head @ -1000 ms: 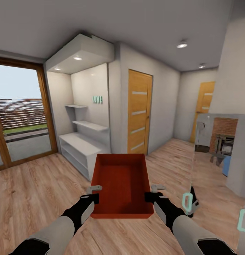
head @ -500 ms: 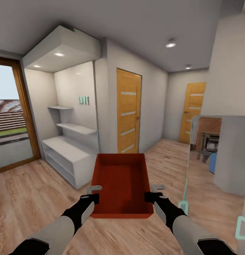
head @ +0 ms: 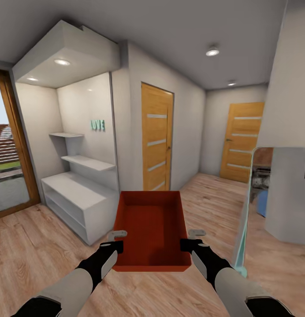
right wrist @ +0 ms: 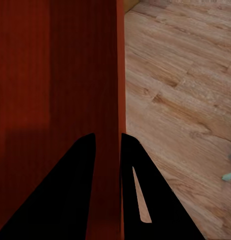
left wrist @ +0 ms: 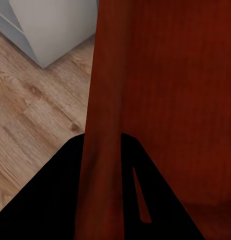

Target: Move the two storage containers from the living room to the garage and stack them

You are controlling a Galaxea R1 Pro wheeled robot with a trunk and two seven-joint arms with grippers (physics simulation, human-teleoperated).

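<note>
As the view swung right, the lidless red-orange rectangular bin (head: 152,229) stayed put between both grippers.
Left gripper (head: 118,240) and right gripper (head: 187,239) each remained clamped on a side wall.

Your robot's two arms rise from the bottom corners of the head view. Each forearm is a smooth, light grey, rounded shell, darkening to black at the elbow end by the frame's lower edge. Toward the wrist each turns matte black, with a pale grey panel along its inner side. The left pincer (head: 117,241) and right pincer (head: 191,240) each carry a small light grey bracket above black fingers.
</note>
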